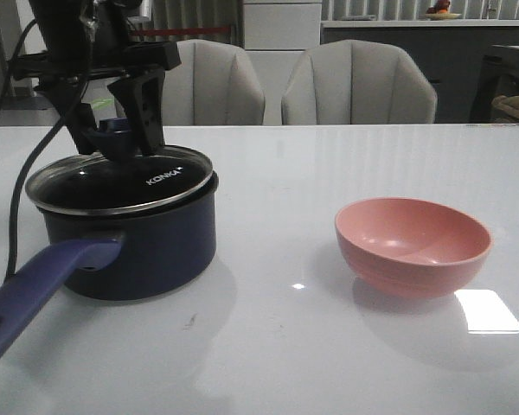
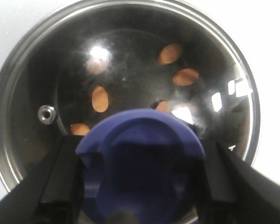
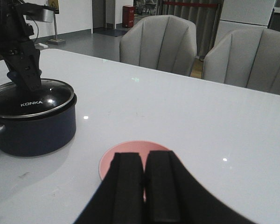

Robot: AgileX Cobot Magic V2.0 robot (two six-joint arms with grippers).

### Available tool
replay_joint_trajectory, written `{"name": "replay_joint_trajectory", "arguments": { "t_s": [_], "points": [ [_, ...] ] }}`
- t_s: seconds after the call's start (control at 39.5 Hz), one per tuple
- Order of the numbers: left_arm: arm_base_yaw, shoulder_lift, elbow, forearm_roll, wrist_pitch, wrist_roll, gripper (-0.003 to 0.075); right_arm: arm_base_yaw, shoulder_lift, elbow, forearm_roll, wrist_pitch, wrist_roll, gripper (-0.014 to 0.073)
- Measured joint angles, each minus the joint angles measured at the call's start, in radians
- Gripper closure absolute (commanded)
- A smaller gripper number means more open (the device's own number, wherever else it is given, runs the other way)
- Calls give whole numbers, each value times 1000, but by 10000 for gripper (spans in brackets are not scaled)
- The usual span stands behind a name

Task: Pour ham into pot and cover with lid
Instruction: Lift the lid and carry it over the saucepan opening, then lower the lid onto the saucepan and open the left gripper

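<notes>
Lid (image 1: 121, 181) on pot (image 1: 130, 246), ham (image 2: 100, 99) inside

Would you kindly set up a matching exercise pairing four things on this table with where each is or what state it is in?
Things:
1. lid
2. ham
3. pink bowl
4. right gripper

States:
a. empty, standing on the table
b. inside the pot, seen through the glass
c. resting on the pot, knob between the left gripper fingers
d. shut, holding nothing

Pairs: 1-c, 2-b, 3-a, 4-d
</notes>
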Motion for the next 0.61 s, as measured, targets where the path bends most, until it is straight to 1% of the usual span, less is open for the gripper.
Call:
{"name": "replay_joint_trajectory", "arguments": {
  "t_s": [0.1,0.15,0.2,0.35,0.43,0.58,0.61],
  "points": [
    [0,5,-3,-1,-2,0,590,0,0,0,0,0,0,428],
    [0,5,-4,-2,-2,0,568,0,0,0,0,0,0,428],
    [0,5,-4,-2,-2,0,529,0,0,0,0,0,0,428],
    [0,9,-6,-2,-2,0,381,0,0,0,0,0,0,428],
    [0,11,-8,-2,-2,0,323,0,0,0,0,0,0,428],
    [0,20,-8,-9,-3,0,264,0,0,0,0,0,0,428],
    [0,20,-10,-13,0,0,122,0,0,0,0,0,0,428]
  ]
}}
